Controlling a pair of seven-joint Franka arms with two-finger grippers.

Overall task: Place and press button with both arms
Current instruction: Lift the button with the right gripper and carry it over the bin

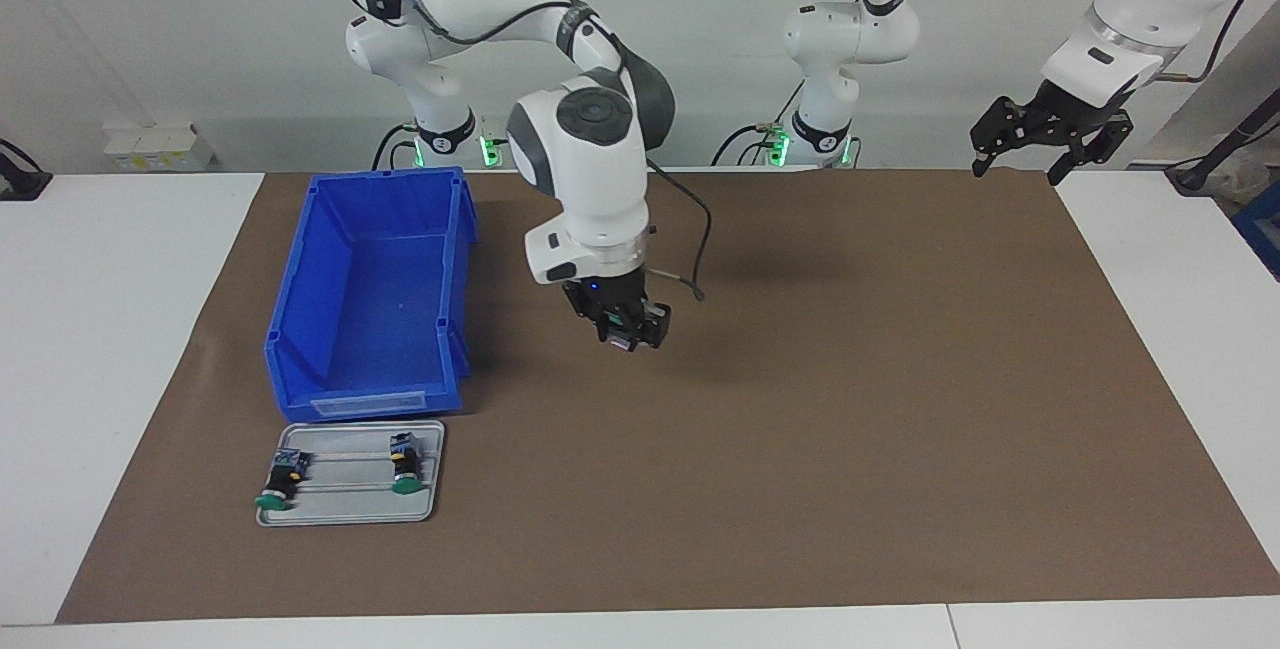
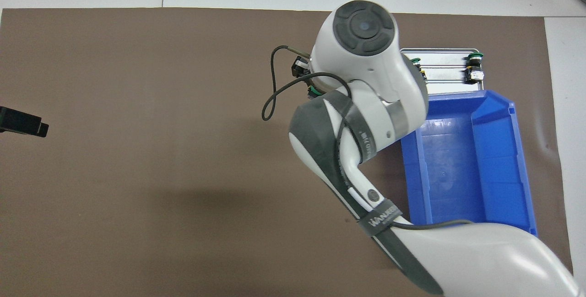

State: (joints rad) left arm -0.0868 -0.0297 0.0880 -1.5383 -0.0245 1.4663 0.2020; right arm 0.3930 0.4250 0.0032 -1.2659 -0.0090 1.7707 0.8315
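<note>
Now | right end effector (image 1: 630, 329) clamps button (image 1: 622, 340) over mat (image 1: 850, 409), bin (image 1: 370, 299) beside | left end effector (image 1: 1050, 134) spread wide, empty, waits.

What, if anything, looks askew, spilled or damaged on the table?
Nothing stands out. Two buttons lie in the grey tray beside the blue bin; the right gripper holds a third button over the brown mat.

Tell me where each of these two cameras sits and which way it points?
Facing view: high across the table, looking at both arms' bases; right gripper holds a button above the brown mat; left gripper waits.
Overhead view: above the robots, looking steeply down; right arm fills it.
Shared: blue bin, metal tray.
</note>
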